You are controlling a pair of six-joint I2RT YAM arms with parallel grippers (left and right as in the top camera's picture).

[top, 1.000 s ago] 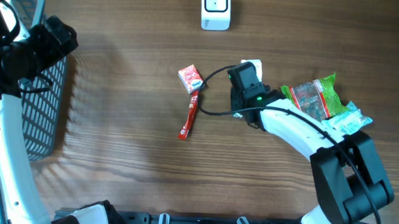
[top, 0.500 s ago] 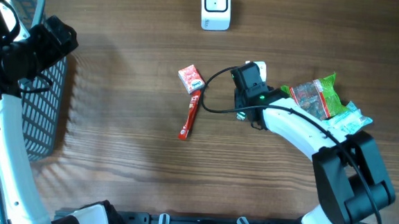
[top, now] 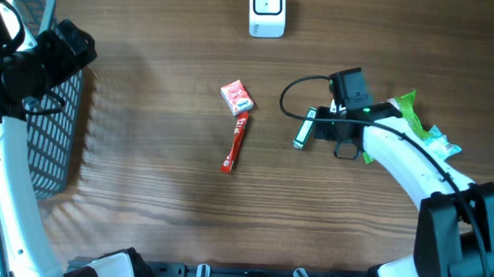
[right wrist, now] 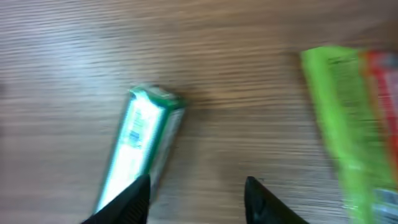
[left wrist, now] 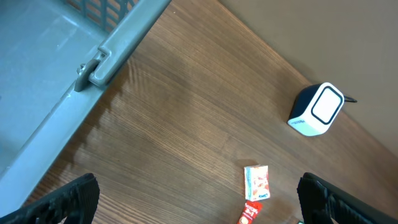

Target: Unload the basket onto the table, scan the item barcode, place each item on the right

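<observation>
Spread wide at the left gripper (left wrist: 196, 194) by the basket (left wrist: 106, 56), parted and empty at the right gripper (right wrist: 196, 186) — with the green-and-white carton (right wrist: 146, 134) flat on the table (top: 158, 193) just beside it, print blurred past reading.

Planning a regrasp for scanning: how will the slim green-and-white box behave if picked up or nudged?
The green-and-white box shows flat sides and crisp edges, so it is probably stiff and unlikely to roll. Being slim and small, it is likely light; a nudge would probably slide or spin it on the wooden table.
</observation>
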